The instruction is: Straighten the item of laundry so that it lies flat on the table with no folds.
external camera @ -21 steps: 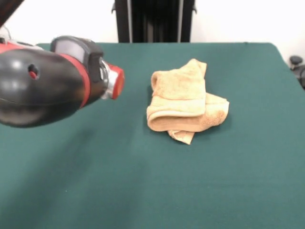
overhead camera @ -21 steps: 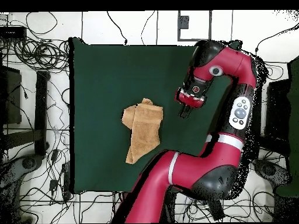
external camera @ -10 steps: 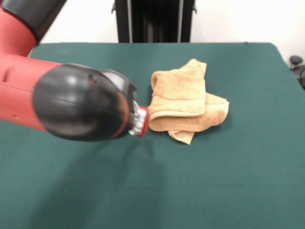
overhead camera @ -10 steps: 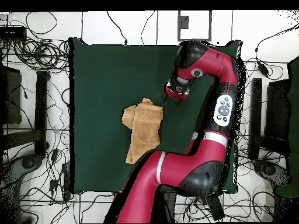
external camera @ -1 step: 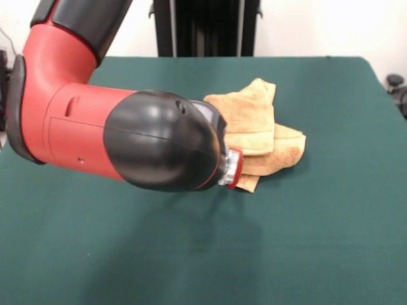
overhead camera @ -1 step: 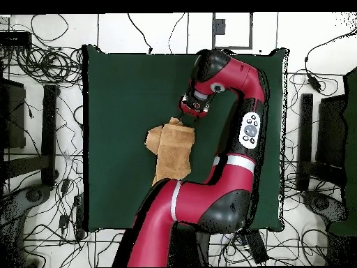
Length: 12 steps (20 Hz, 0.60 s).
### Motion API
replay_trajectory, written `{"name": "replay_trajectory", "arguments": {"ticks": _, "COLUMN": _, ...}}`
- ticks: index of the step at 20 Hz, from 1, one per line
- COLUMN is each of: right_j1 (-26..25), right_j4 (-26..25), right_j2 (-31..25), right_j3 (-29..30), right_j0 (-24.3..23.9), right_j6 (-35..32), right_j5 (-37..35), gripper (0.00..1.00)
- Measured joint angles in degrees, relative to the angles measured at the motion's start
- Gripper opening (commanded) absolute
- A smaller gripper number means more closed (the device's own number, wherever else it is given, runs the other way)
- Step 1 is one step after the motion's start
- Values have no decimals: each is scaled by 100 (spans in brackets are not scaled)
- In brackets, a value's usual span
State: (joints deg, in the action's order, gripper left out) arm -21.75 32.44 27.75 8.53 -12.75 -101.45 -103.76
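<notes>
Dark green cloth covers the table (external camera @ -1 step: pixel 331 229) across most of the front view. Right of centre we see the towel (external camera @ -1 step: pixel 261 130), folded over itself in rumpled layers (one flap doubled on top). Our arm (external camera @ -1 step: pixel 127 136) fills the left half, its wrist end against the towel's lower left edge. From overhead, the gripper (overhead camera @ -1 step: pixel 190 115) sits at the towel's (overhead camera @ -1 step: pixel 173 150) upper corner; it is open.

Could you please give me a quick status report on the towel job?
Gripper at towel's edge, fingers open. Towel folded, bunched on table. Nothing in the way.
</notes>
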Motion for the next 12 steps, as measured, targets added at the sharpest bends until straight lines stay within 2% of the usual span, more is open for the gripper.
{"name": "replay_trajectory", "arguments": {"ticks": 12, "right_j1": 539, "right_j4": 82, "right_j2": -446, "right_j3": 958, "right_j0": 74, "right_j6": 0, "right_j5": 1, "gripper": 100}}
